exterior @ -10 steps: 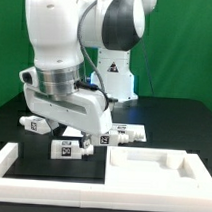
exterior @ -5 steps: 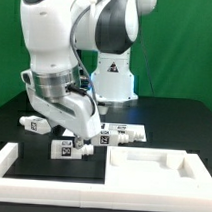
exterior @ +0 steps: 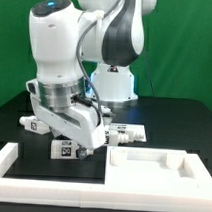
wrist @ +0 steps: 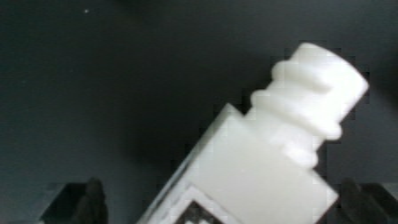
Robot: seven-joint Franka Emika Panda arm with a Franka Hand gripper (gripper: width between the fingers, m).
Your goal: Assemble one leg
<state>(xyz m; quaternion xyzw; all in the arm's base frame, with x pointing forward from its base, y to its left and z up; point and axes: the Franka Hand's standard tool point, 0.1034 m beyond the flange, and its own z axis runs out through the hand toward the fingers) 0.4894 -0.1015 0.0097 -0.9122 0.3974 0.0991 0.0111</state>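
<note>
A leg (exterior: 64, 148), a small white peg with a black-and-white tag, lies on the black table in front of the arm. My gripper (exterior: 82, 143) is low over it, fingers pointing down. In the wrist view the same leg (wrist: 267, 150) fills the picture, with its stepped cylindrical end (wrist: 317, 85) away from the gripper and its tag between the fingers. My gripper (wrist: 231, 203) is open. Its two dark fingertips (wrist: 79, 202) stand on either side of the leg with gaps to it. Whether they touch the table I cannot tell.
Three more legs lie nearby: one (exterior: 33, 123) at the exterior view's left, one (exterior: 104, 141) just beside the gripper, and one (exterior: 131, 132) behind it. A large white rimmed panel (exterior: 156, 166) lies at the front right. A white L-shaped bar (exterior: 11, 162) lies at the front left.
The arm has come down, bringing the gripper lower over the front leg. The legs and panel have not moved.
</note>
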